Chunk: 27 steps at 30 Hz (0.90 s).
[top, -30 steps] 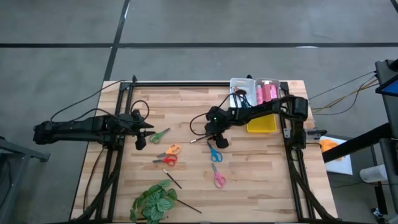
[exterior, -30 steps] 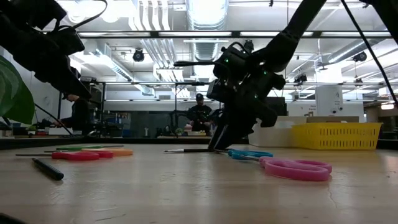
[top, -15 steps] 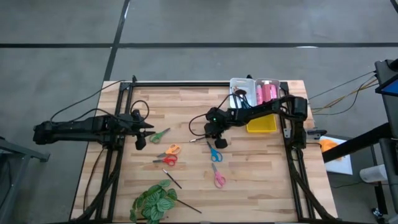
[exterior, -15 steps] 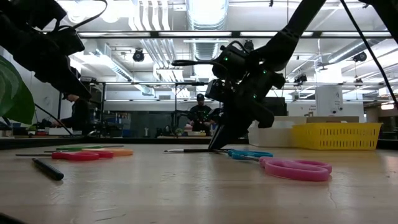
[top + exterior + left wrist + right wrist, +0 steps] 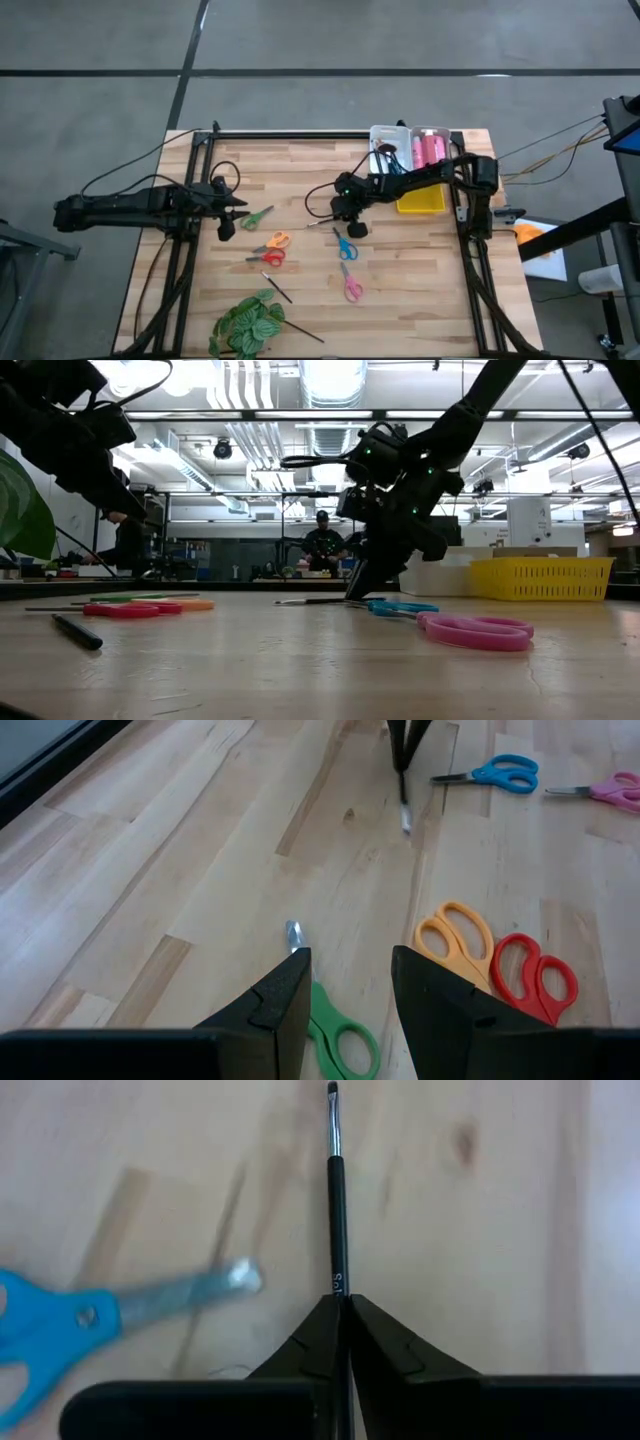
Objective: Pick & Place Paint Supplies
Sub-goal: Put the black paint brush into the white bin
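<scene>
Right claw: clenched on a thin dark brush, which is held at its handle end with the bristle tip pointing away over the surface. In the low view the brush lies nearly level, at or just above the wood; whether it is lifted clear cannot be told. The claw is placed mid-surface, just beside the blue scissors.

Left claw: fingers parted, nothing held, hovering at the left side over the green scissors. Orange scissors and red scissors lie near, touching each other.

Progress, as judged: early to middle. Pink tubes are already seen in the clear bin at the far right corner, beside a yellow tray. Left on the surface: five scissors, counting the pink scissors, and two more brushes near the plant. The held brush is not yet binned.
</scene>
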Each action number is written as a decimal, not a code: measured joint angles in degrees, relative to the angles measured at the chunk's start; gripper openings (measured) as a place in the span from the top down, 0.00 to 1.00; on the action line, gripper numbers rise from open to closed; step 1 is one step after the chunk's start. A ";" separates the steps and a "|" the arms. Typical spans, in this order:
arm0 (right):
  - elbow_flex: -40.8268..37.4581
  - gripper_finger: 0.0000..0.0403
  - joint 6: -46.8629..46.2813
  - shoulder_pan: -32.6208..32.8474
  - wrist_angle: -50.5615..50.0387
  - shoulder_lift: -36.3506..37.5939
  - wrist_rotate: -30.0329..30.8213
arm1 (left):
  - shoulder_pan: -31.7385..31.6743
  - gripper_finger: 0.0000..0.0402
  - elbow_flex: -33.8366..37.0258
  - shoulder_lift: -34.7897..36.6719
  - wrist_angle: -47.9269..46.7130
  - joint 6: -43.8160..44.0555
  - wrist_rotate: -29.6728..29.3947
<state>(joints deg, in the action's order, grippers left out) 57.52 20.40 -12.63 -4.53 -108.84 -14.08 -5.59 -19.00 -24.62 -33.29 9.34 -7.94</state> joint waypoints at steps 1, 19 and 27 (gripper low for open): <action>0.00 0.96 -0.31 -0.06 -0.13 0.90 0.28 | -0.02 0.64 0.00 0.00 0.02 -0.01 0.00; 0.24 0.96 -25.02 -1.86 -3.58 28.67 17.49 | -0.02 0.64 0.00 0.02 -0.01 0.01 0.00; 0.24 0.96 -35.42 -5.50 -15.59 39.90 32.42 | -0.02 0.64 0.00 0.04 0.02 0.01 0.00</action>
<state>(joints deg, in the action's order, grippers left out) 57.76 -15.01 -18.13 -20.12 -68.94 18.34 -5.61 -19.00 -24.58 -33.28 9.34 -7.94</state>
